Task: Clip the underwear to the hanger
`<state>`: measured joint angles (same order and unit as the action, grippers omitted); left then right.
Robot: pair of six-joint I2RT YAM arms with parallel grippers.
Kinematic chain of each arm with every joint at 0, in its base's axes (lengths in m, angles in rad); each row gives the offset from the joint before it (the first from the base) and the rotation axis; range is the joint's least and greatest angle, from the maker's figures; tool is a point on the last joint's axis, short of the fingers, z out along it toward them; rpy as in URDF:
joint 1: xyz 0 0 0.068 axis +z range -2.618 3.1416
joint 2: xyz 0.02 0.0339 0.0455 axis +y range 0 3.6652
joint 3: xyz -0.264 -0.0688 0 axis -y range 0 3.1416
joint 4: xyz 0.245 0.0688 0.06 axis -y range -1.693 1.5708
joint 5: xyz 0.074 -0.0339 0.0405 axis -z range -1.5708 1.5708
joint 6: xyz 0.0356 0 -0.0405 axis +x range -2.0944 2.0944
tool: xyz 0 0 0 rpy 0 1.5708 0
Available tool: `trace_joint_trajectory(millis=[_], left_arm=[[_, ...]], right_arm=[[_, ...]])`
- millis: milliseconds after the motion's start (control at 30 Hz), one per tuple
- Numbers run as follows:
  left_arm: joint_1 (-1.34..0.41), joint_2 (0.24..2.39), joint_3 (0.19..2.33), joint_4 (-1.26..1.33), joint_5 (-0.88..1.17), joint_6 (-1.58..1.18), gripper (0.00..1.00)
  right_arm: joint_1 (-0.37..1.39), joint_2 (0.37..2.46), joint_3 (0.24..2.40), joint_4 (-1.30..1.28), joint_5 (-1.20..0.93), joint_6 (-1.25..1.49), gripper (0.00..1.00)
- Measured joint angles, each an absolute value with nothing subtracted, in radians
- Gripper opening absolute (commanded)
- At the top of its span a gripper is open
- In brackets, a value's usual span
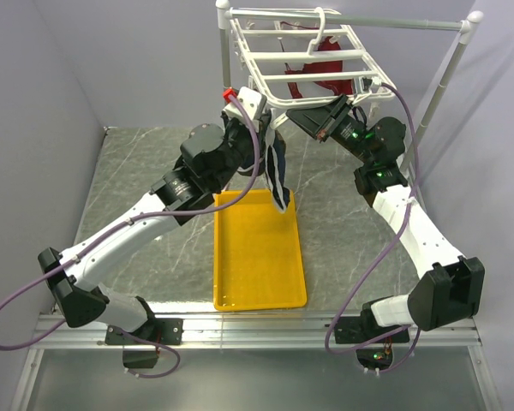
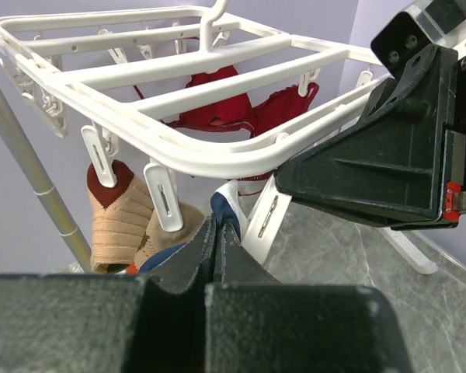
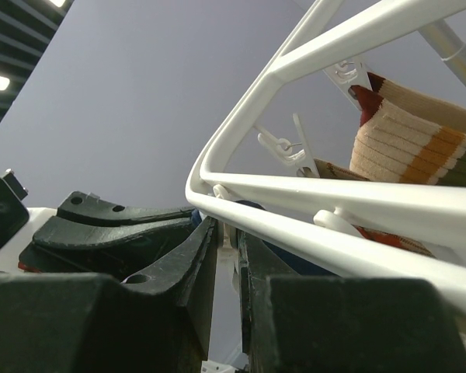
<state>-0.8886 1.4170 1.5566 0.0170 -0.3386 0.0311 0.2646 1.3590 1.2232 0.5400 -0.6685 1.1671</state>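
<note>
The white hanger point(image 1: 308, 60) hangs from a pole frame by its hook. My left gripper point(image 1: 264, 133) is just under its near edge, shut on the top of the navy underwear point(image 1: 279, 181), which hangs down from it. In the left wrist view the jaws point(image 2: 216, 229) pinch the navy, white-trimmed fabric point(image 2: 224, 203) right beside a dangling white clip point(image 2: 264, 221). My right gripper point(image 1: 293, 114) meets it from the right at the same edge. In the right wrist view its jaws point(image 3: 228, 233) are shut on a white clip point(image 3: 234, 260) under the hanger bar point(image 3: 334, 203).
A yellow tray point(image 1: 257, 274) lies on the table below the underwear. A dark red garment point(image 1: 325, 67) and a brown-and-cream patterned cloth point(image 2: 116, 210) hang from other clips. The white pole frame point(image 1: 445, 73) stands at the back right.
</note>
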Motion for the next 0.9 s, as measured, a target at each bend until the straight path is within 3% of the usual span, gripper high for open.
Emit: trace_joint_trajectory(millis=[533, 900], left_arm=[[-0.866, 1.439, 1.582, -0.008, -0.332, -0.049, 0.0], [-0.863, 1.447, 1.593, -0.021, -0.322, -0.068, 0.0]], right_arm=[[0.266, 1.374, 1.223, 0.576, -0.67, 1.198, 0.04], [0.266, 1.379, 1.223, 0.58, -0.67, 1.2, 0.28]])
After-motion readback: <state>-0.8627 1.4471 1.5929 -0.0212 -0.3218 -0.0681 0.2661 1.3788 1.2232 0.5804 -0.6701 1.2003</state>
